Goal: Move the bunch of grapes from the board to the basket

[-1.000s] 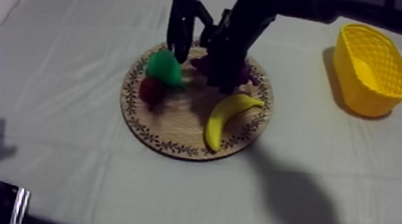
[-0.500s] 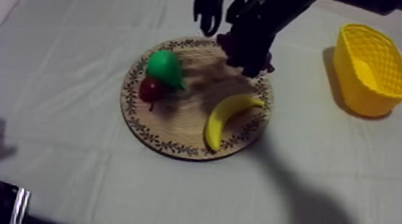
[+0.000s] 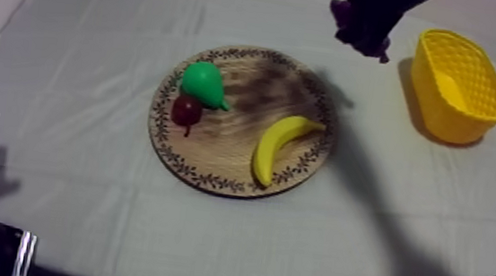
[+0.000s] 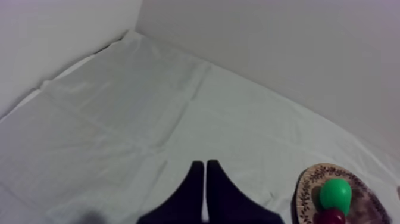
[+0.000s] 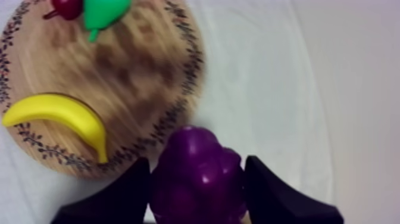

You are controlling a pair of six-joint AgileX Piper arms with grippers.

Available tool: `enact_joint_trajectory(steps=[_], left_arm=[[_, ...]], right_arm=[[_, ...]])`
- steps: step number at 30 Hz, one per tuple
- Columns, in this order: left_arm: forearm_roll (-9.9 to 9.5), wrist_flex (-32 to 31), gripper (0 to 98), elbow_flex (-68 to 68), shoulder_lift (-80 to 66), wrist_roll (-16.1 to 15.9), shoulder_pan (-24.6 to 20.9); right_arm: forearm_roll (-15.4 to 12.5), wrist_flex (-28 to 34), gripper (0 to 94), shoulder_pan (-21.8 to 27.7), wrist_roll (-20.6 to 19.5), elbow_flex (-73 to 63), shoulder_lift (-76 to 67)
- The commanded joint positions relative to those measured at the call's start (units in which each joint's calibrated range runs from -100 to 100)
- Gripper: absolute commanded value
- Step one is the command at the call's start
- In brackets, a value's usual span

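In the right pincer (image 5: 197, 165), bunch of grapes (image 5: 200, 182)

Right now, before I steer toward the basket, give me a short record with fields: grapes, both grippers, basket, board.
bunch of grapes: off the board, held in the air above the cloth near the board's rim, short of the basket
right gripper: shut on the bunch of grapes
left gripper: shut on nothing, low over bare cloth
yellow basket: at the table's right, no fruit seen inside
wooden board: holds pear, small red fruit, banana
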Motion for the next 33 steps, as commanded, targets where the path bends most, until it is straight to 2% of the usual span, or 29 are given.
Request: enact_joint_trajectory(steps=[1,11,22,33], left_arm=[[0.00,0.0,0.1,0.0,0.0,0.0,0.0],[0.00,0.0,0.1,0.0,0.0,0.0,0.0],[0.00,0.0,0.1,0.0,0.0,0.0,0.0],[0.00,0.0,0.1,0.0,0.0,0.0,0.0]], right_arm=[[-0.1,0.0,39.5,2.0,0.1,-0.1,-0.9],[-0.6,-0.8,39.2,9.8,0.2,-1.6,-3.9],[-1.2,-5.1,39.4,17.5,0.6,-0.4,-4.4],[-1.7,-12.3,39.6,21.5,0.2,0.9,-0.7]])
